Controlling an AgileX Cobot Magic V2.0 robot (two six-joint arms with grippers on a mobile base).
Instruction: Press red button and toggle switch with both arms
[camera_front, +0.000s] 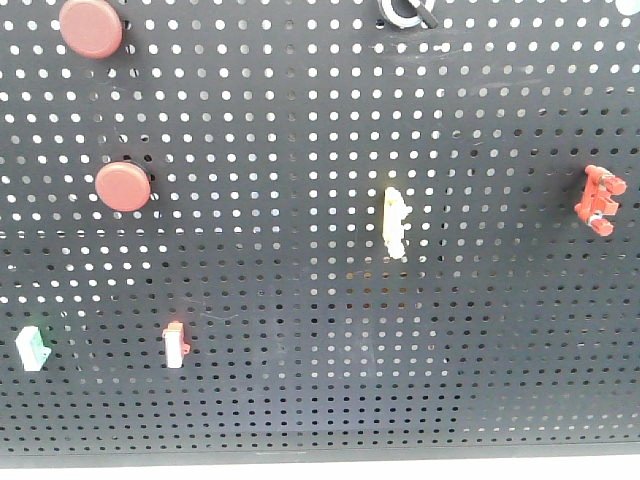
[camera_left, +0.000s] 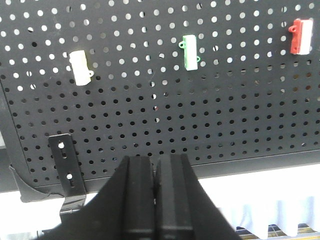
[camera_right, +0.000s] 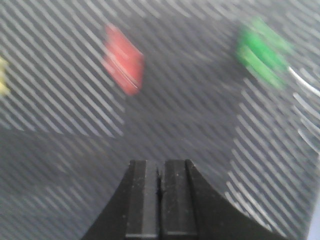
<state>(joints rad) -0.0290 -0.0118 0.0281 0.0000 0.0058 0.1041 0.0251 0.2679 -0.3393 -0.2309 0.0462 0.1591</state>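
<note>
Left gripper (camera_left: 157, 197) sat nearest the left wrist camera, its two black fingers (camera_left: 137, 200) pressed together with nothing between them, just below the bottom edge of the black pegboard (camera_left: 150, 115). A black slotted bracket (camera_left: 65, 162) hung on the pegboard's lower left corner, left of that gripper. Further up the pegboard in the same view were a cream switch block (camera_left: 80, 67), a green-and-white switch block (camera_left: 190, 51) to its right and a red-and-white switch block (camera_left: 301, 36) at the far right. Right gripper (camera_right: 160, 200) was also pressed together and empty in the right wrist view, which was smeared by motion blur; beyond it on the pegboard (camera_right: 190, 130) a red blur (camera_right: 123, 60), a green blur (camera_right: 262, 52) and a yellow smear (camera_right: 2, 75) at the left edge could not be identified. In the front view neither gripper showed. On the pegboard (camera_front: 320, 330) the red button (camera_front: 122, 187) sat at mid left, with a second red button (camera_front: 90, 27) above it at the top left. The toggle switch (camera_front: 405, 12) was cut off by the view's top edge, right of centre, only its ring and black lever partly seen. A pale yellow upright piece (camera_front: 394, 222) sat near the centre, a red clip bracket (camera_front: 600, 200) at the right, a small red-topped white switch (camera_front: 177, 343) and a green-topped white switch (camera_front: 32, 347) lower left
</note>
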